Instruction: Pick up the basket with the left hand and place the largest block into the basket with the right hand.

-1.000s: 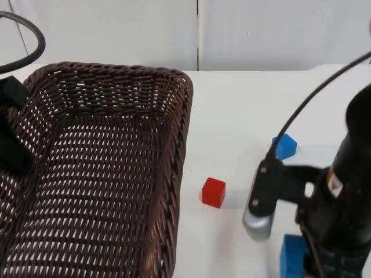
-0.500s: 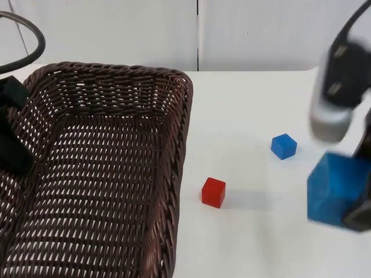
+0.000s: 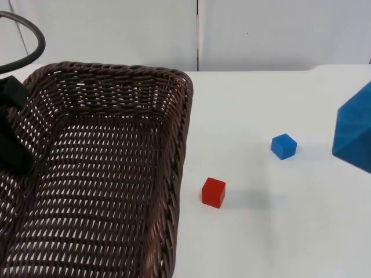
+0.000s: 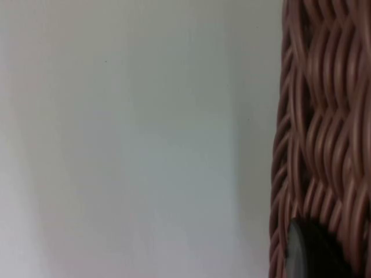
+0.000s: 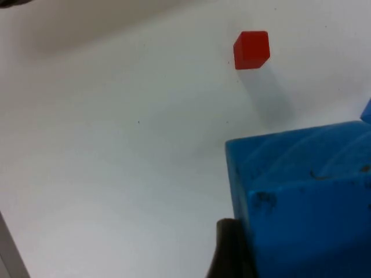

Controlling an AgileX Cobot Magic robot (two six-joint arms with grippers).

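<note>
dark brown woven basket (image 3: 104, 174) — big blue block (image 3: 355, 136), small blue block (image 3: 284, 146), red block (image 3: 213, 192) — white table (image 3: 261, 104).

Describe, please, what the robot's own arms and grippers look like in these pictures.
Both are black. The left gripper is a matte, blocky black shape at the rim of the basket; its fingertip is rounded, with a greyish sheen along one edge. The right gripper's fingertip, beside the large blue block, is a plain, narrow black pad. No markings can be made out.

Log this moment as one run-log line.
left end effector: on basket rim | right end effector: holding large blue block off table | small blue block, red block: on table
</note>
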